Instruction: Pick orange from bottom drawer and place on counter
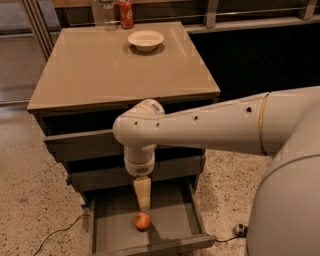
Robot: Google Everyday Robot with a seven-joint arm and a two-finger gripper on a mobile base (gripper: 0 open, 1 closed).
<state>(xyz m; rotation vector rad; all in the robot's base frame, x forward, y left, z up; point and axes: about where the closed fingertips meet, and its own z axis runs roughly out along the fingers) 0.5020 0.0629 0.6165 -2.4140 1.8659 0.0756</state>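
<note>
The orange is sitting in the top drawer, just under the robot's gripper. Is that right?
Not quite. The orange sits in the bottom drawer, the pulled-out one, not the top drawer. The rest holds: the gripper hangs just above the orange. The camera view shows it.

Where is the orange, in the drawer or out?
In. The orange lies on the floor of the open bottom drawer, the gripper above it.

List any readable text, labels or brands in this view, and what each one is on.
No text can be read anywhere.
Red can at the back of the counter: white marking, cannot be read.
Clear bottle beside it: nothing legible.
Gripper, hanging just above the orange in the bottom drawer: no text visible.
</note>
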